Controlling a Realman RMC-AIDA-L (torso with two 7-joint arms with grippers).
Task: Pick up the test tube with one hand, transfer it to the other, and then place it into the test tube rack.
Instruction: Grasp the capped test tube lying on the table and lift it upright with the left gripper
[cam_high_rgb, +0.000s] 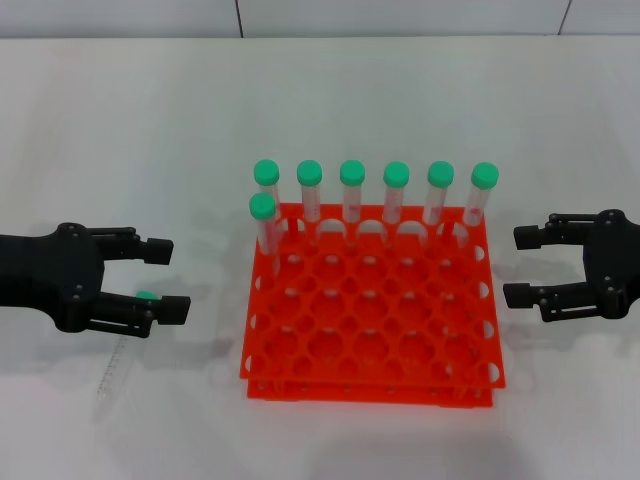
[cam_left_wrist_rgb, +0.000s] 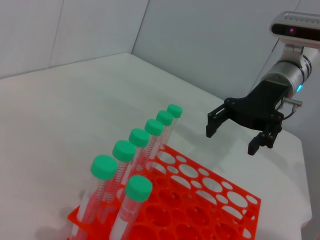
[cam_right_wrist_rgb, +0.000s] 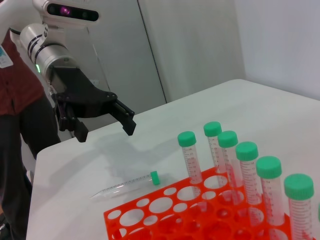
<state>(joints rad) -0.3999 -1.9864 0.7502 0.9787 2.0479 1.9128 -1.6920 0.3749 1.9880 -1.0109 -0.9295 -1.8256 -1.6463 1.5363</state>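
Jaws on both grippers are spread wide, holding nothing: left gripper (cam_high_rgb: 165, 280) hovers over the loose test tube (cam_high_rgb: 122, 349), which lies flat on the white desk (cam_high_rgb: 120, 130) beside the orange rack (cam_high_rgb: 370, 330). Right gripper (cam_high_rgb: 522, 266) hangs off the rack's other side. Seven green-capped tubes (cam_high_rgb: 352, 195) stand in its far holes. Their printed graduations aren't readable.

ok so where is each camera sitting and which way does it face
Head view: above the table, looking forward and down at the test tube rack; shows the left tool and right tool, both open.
Left wrist view: on the left arm, facing across the rack to the right tool; own fingers unseen.
Right wrist view: on the right arm, facing across the rack to the left tool and the lying test tube.
All three share the rack and its standing tubes.
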